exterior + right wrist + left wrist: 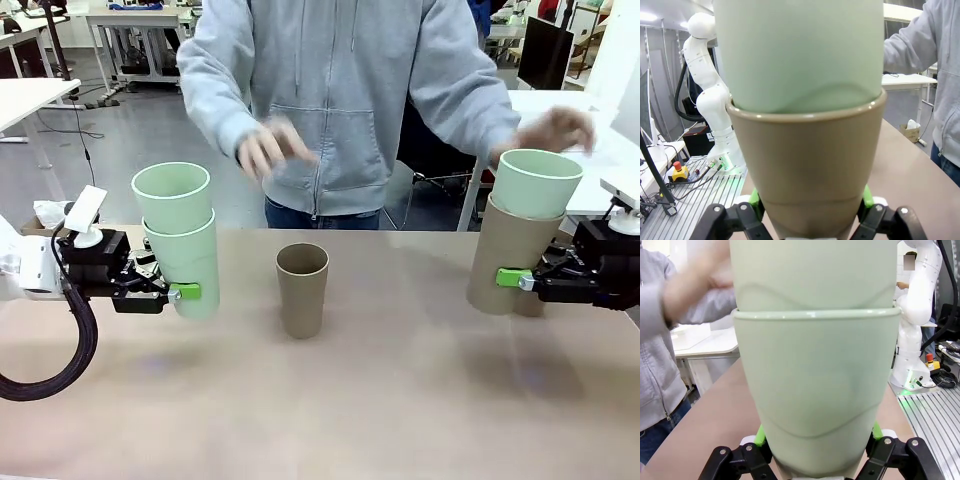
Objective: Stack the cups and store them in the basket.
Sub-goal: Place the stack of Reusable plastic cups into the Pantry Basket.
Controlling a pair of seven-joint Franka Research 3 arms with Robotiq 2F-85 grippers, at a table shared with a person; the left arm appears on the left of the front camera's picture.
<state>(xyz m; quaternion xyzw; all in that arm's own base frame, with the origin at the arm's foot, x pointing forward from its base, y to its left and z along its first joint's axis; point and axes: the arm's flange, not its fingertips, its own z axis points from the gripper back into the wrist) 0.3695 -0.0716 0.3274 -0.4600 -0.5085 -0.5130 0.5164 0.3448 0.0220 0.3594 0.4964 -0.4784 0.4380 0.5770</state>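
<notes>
Jaws of the left gripper (188, 290) pinch the lower of two nested mint cups (183, 240); the right gripper (515, 278) likewise clamps a taupe cup (510, 262) carrying a mint one (536, 182). Between them a lone taupe cup (302, 290) stands upright, mouth up, nearer the left stack. Beyond, the person's hands (268, 148) hover.

No readable text or labels

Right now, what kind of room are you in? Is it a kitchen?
Probably a robotics lab, not a kitchen: there is a white jointed robot arm, a red emergency-stop button on a yellow box near its base, and white work desks farther back.
</notes>
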